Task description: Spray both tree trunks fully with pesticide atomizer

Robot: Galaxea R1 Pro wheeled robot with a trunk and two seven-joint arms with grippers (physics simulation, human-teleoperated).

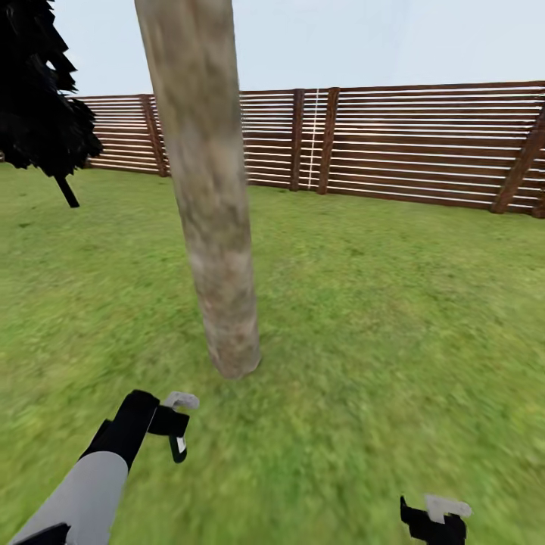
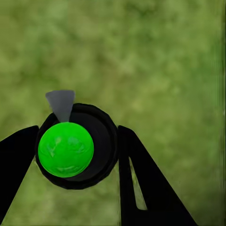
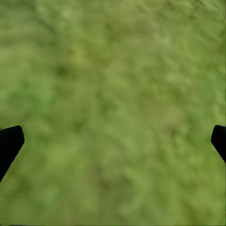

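Note:
One tree trunk point(image 1: 216, 227), thick, pale grey-brown and mottled, rises from the grass straight ahead. Its crown is above the picture. My left gripper point(image 1: 175, 428) hovers low over the lawn just short of the trunk's base and a little to its left. In the left wrist view that gripper point(image 2: 77, 136) is shut on the pesticide atomizer point(image 2: 77, 150), a round black bottle seen from above with a bright green top and a small grey nozzle. My right gripper point(image 1: 435, 522) hangs at the lower right with its fingers point(image 3: 9, 143) wide apart over bare grass.
The garden lawn point(image 1: 393, 318) spreads all around. A brown slatted wooden fence point(image 1: 424, 144) closes the far side. A black columnar tree point(image 1: 38, 98) stands at the far left.

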